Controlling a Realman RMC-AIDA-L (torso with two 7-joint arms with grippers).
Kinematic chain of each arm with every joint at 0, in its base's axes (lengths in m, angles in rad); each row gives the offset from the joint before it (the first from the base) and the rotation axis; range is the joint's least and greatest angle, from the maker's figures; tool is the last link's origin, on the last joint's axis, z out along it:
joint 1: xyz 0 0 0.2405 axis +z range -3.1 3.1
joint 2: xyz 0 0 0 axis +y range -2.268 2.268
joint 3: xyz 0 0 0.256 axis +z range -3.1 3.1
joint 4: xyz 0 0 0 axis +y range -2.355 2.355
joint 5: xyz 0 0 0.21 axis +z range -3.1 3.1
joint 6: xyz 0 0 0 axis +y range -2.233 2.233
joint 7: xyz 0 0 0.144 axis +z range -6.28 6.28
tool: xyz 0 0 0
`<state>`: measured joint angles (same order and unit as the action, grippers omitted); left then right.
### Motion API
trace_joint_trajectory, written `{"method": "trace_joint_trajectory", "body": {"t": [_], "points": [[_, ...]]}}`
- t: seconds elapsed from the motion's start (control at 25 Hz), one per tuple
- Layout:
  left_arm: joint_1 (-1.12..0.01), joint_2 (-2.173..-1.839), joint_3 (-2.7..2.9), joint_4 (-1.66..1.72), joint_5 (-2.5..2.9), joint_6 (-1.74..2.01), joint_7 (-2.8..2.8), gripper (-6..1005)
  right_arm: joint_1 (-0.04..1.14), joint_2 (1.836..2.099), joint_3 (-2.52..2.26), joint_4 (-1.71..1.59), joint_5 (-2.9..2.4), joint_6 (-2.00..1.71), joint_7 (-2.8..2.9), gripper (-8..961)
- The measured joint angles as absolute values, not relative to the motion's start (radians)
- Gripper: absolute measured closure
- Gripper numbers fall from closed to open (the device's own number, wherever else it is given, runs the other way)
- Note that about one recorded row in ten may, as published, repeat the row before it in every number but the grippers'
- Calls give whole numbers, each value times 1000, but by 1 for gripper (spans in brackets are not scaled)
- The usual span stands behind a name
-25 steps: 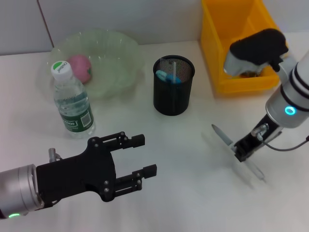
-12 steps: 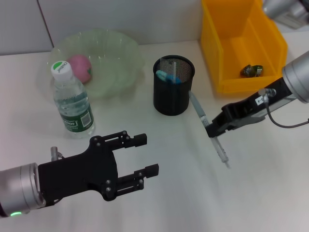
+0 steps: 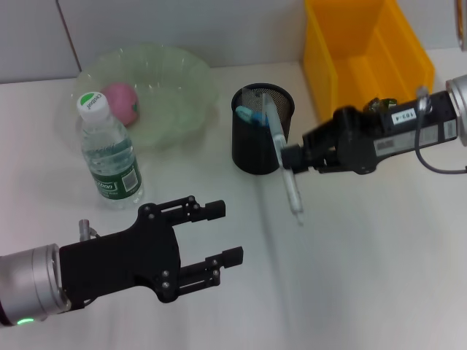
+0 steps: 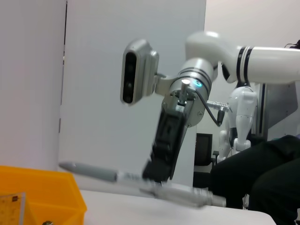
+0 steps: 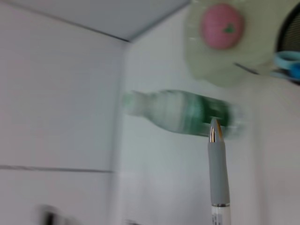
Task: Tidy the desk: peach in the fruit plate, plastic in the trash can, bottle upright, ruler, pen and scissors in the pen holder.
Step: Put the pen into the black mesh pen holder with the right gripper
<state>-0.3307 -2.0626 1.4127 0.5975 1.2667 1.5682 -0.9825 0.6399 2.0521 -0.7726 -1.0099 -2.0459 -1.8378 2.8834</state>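
One slim grey pen (image 3: 283, 157) pinched in right claw (image 3: 292, 157) beside black mesh holder (image 3: 262, 128); left claw (image 3: 219, 235) apart

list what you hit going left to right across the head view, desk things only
bottle → peach → pen holder → pen, held by the right gripper → yellow trash can

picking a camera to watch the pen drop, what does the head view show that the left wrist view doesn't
Only the head view shows the pen holder, the upright bottle, the peach in its plate, and the open left gripper. Only the left wrist view shows the right arm's upper body and the room behind. Both show the right gripper gripping the pen, and the yellow bin.
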Motion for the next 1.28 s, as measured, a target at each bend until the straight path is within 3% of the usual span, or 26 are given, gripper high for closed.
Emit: {"method": "trace_joint_trajectory", "body": {"t": [0.2, 0.88, 1.28], "points": [[-332, -2063, 1412, 612, 1266, 1570, -993, 362, 633, 2045, -732, -894, -1923, -1836, 2886, 827], [-326, -2061, 1376, 656, 1263, 1615, -970, 362, 518, 2070, -541, -496, -1618, -1790, 2873, 827], [-342, -2062, 1329, 644, 1262, 1619, -984, 362, 545, 2071, -494, -369, -1551, -1749, 2896, 826]]}}
